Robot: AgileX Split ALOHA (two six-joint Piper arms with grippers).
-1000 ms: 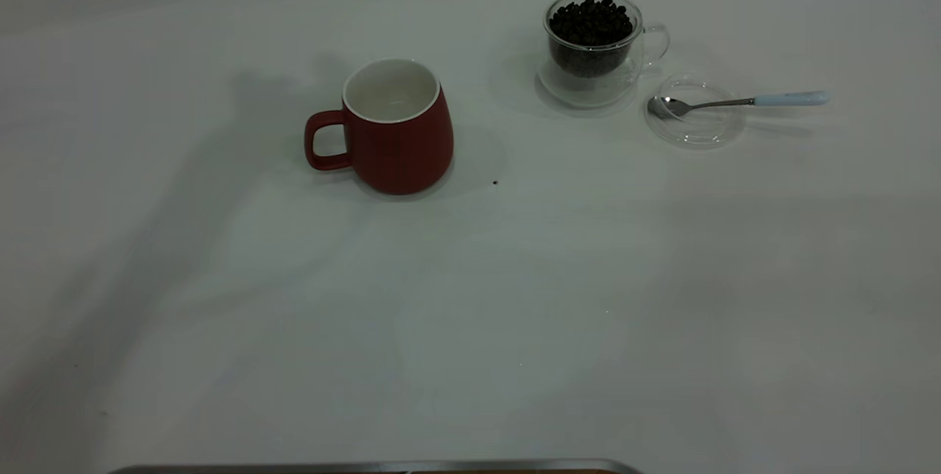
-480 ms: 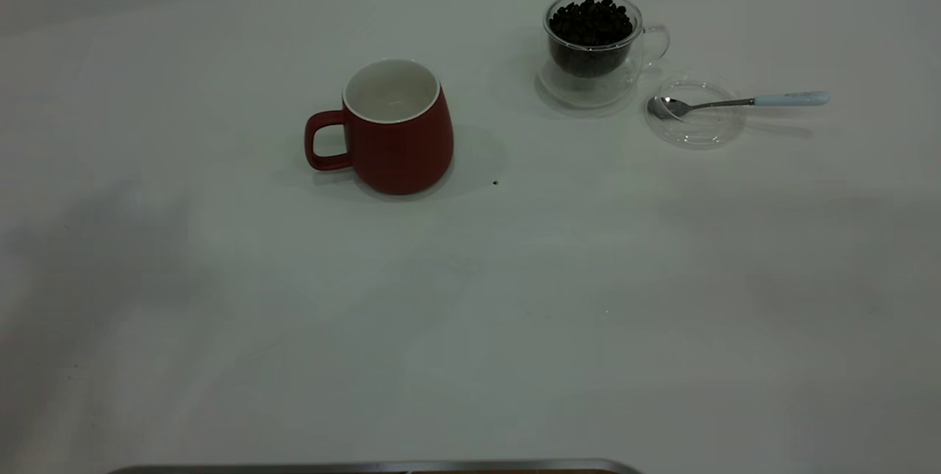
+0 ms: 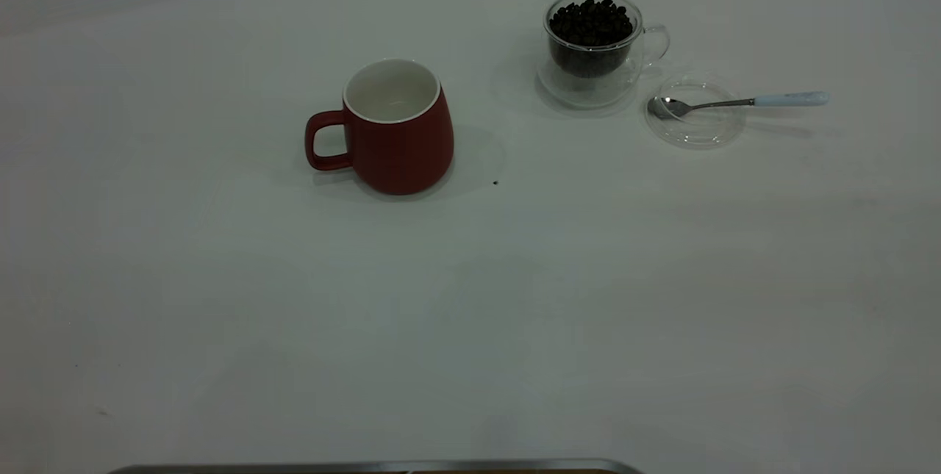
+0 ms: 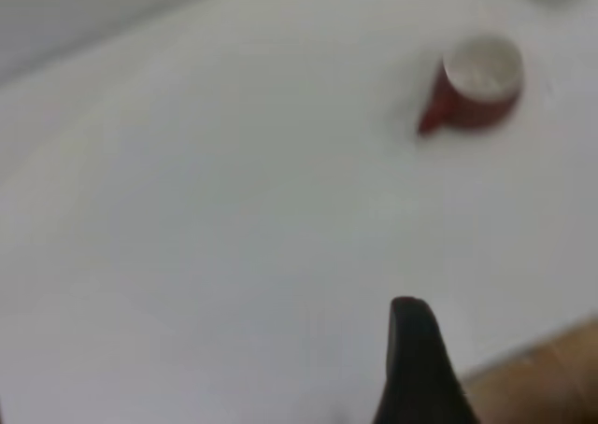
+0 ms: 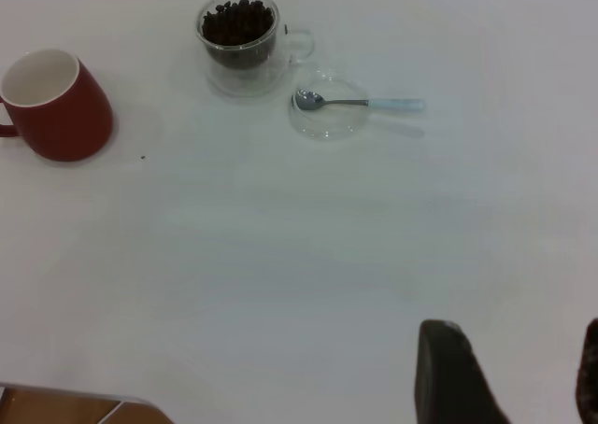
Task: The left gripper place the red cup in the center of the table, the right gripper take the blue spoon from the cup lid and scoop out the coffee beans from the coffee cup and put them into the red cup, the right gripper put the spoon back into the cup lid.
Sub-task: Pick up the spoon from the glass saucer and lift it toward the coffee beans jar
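White table point(image 3: 470, 312) holds the red cup point(image 3: 397, 128) centre-left, the bean-filled coffee cup point(image 3: 592, 48) upper right, spoon point(image 3: 735, 101) across the lid point(image 3: 695, 128). Right gripper point(image 5: 509, 377) hangs open and empty; the left jaws are open too.

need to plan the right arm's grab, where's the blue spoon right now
In the exterior view the blue spoon lies at the table's far right, its bowl resting in the cup lid, its handle pointing right, just right of the coffee cup.

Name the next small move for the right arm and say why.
Probably lower the right gripper toward the blue spoon handle: the red cup already stands mid-table, empty, and the spoon rests untouched on the cup lid, handle overhanging.
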